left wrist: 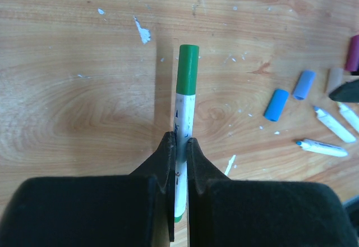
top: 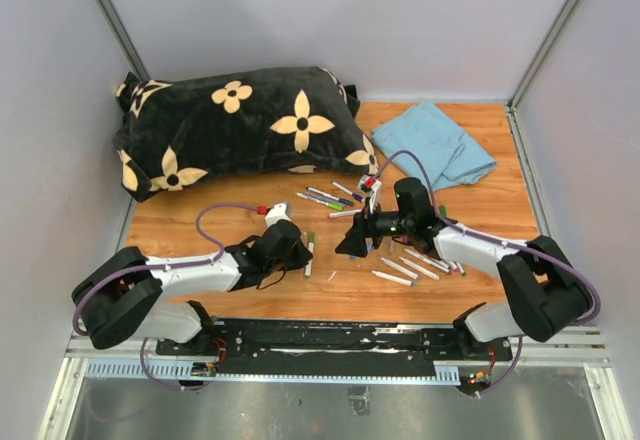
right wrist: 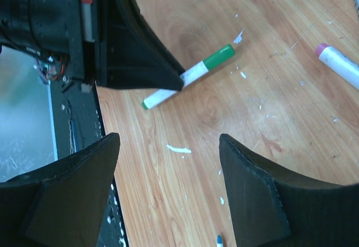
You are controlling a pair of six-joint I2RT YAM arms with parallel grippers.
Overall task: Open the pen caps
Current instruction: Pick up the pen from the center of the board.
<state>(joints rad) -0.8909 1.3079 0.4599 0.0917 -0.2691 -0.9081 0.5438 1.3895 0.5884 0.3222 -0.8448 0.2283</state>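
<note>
Two arms are reaching low over the wooden table. Your left gripper is clamping the green pen on its white barrel, between cap and tail, jaws pressed in on both sides. The pen is held just above the wood, its green cap on and pointing away from the fingers.

Your right gripper is hovering just beside the green pen; its jaws are standing wide apart, gripping nothing and touching nothing.

Two loose blue caps are lying on the wood to the right of the green pen in the left wrist view, well apart from it; two uncapped pens are lying just past those caps. A pink-tipped pen is lying beyond the green pen in the right wrist view.

More pens are lying scattered between the green pen and the flowered pillow; a blue cloth is lying well apart from the green pen, beside that pillow.
</note>
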